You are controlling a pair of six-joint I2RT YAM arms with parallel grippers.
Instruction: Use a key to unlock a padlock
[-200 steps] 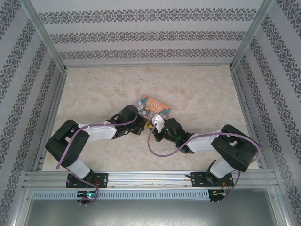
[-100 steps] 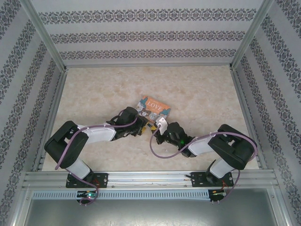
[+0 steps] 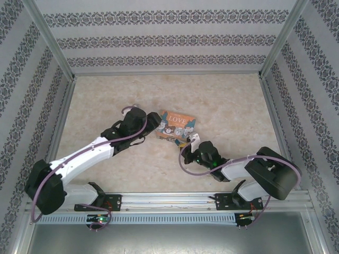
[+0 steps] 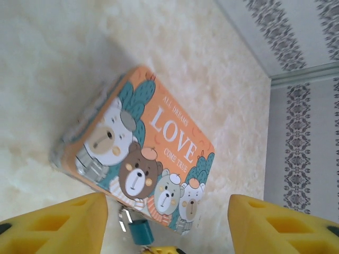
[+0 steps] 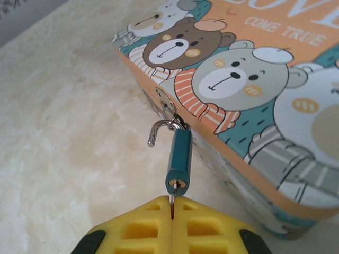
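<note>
While right hand (image 5: 172,210) pinches key (image 5: 172,199), left hand (image 4: 167,226) gapes

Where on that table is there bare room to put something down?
Bare table lies between the tin box and the back wall, and from the tin to the right wall. It is crowded at the tin's near edge: the padlock and right gripper.
</note>
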